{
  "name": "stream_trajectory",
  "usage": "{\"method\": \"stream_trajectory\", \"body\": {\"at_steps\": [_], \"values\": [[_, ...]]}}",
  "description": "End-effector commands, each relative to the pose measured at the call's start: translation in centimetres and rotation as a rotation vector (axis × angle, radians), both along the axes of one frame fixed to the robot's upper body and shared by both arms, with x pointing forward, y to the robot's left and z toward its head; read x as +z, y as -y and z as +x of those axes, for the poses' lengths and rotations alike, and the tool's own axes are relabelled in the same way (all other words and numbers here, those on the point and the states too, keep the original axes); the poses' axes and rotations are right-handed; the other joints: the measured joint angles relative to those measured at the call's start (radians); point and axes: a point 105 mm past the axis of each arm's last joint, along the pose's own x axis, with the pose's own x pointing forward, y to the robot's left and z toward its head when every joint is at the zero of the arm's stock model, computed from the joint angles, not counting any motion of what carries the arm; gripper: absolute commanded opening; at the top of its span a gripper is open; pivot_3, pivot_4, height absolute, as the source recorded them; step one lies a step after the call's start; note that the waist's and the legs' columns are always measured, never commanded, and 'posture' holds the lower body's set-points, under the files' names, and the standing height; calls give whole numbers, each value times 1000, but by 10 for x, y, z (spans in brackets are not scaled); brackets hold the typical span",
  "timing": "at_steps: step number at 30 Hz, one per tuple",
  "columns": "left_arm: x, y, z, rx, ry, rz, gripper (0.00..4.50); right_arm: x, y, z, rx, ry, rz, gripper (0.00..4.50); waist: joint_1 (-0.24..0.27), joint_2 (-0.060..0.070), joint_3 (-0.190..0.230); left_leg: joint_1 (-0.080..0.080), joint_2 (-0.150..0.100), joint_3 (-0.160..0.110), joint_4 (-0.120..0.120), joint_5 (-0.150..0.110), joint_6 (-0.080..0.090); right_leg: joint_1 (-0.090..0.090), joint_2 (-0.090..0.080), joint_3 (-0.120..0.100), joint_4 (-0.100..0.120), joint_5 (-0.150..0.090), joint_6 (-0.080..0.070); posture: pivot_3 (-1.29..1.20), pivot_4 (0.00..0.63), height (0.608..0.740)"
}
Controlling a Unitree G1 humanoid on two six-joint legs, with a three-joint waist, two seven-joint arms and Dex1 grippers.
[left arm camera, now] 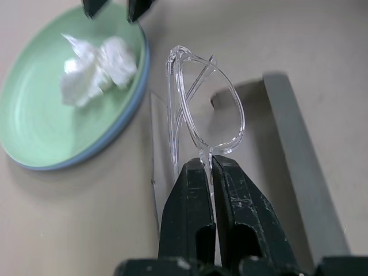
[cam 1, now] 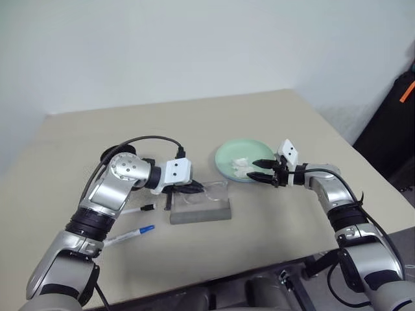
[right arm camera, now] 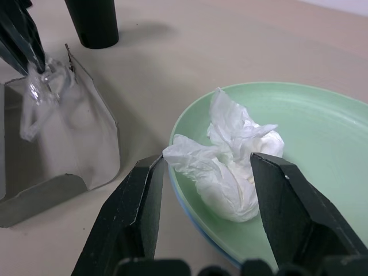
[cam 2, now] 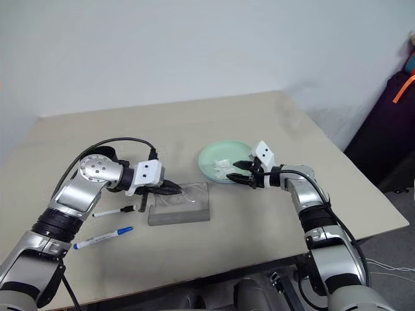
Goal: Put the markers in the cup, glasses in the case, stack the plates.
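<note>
Black left gripper (left arm camera: 210,167) pinching clear thin-framed glasses (left arm camera: 202,106), crumpled tissue (left arm camera: 98,69) beyond

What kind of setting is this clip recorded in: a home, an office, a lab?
Probably a lab or test room set up for tabletop trials: a bare beige table against a plain white wall, holding only small props such as a green plate and markers.

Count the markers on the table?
2. The black-capped marker lies beside the left arm, just left of the case. The blue-capped marker lies nearer the table's front edge. Part of the table is hidden behind the arms, so another could be there.
</note>
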Motion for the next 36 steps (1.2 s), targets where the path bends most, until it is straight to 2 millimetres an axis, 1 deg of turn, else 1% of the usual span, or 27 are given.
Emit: {"method": "stream_trajectory", "body": {"at_steps": [1, 4, 6, 11, 15, 22, 25, 29, 34, 36], "values": [[5, 2, 6, -27, 64, 34, 30, 18, 1, 4, 0, 69, 18, 2582, 0, 0, 0, 0, 0, 0, 0, 0, 0, 0, 0, 0, 0, 0, 0, 0, 0, 740], [-7, -1, 5, -38, 65, 76, 30, 17, 2, 3, -3, 69, 21, 2582, 0, 0, 0, 0, 0, 0, 0, 0, 0, 0, 0, 0, 0, 0, 0, 0, 0, 740], [-11, 0, 3, -46, 50, 76, 30, 17, 1, 3, -4, 68, 22, 2582, 0, 0, 0, 0, 0, 0, 0, 0, 0, 0, 0, 0, 0, 0, 0, 0, 0, 740], [-18, -2, -2, -49, -1, 83, 30, 16, 1, 2, -5, 67, 21, 2582, 0, 0, 0, 0, 0, 0, 0, 0, 0, 0, 0, 0, 0, 0, 0, 0, 0, 740], [-22, -4, -13, -50, -90, 70, 30, 16, 1, 2, -5, 68, 21, 2582, 0, 0, 0, 0, 0, 0, 0, 0, 0, 0, 0, 0, 1, 0, 0, 0, 0, 740], [-31, -6, -16, -39, -108, 87, 30, 16, -1, 3, -1, 70, 24, 2582, 0, 0, 0, 0, 0, 0, 1, 0, 0, 0, 0, 0, 1, 0, 0, 0, 0, 740], [-30, -5, -15, -34, -97, 83, 666, 16, -1, 3, 1, 69, 23, 2582, 0, 0, 0, 0, 0, 0, 1, 0, 0, 0, 0, 0, 1, 0, 0, 0, 0, 740], [-16, 3, -8, -14, -54, 13, 1983, 15, -2, 2, 4, 67, 23, 2582, 0, 0, 0, 0, 0, 0, 1, 0, 0, 0, 0, 0, 1, 0, 0, 0, 0, 740], [5, 8, 8, 27, 36, -61, 1983, 15, -3, 2, 5, 66, 23, 2582, 1, 0, 0, 0, 0, 0, 1, 0, 0, 0, 0, 0, 1, 1, 0, 0, 0, 740], [14, 9, 19, 72, 80, -92, 1983, 15, -4, 2, 6, 67, 24, 2582, 1, 0, 0, 0, 0, -1, 1, 0, 0, 0, 0, 0, 1, 1, 0, 0, 0, 740]]}}
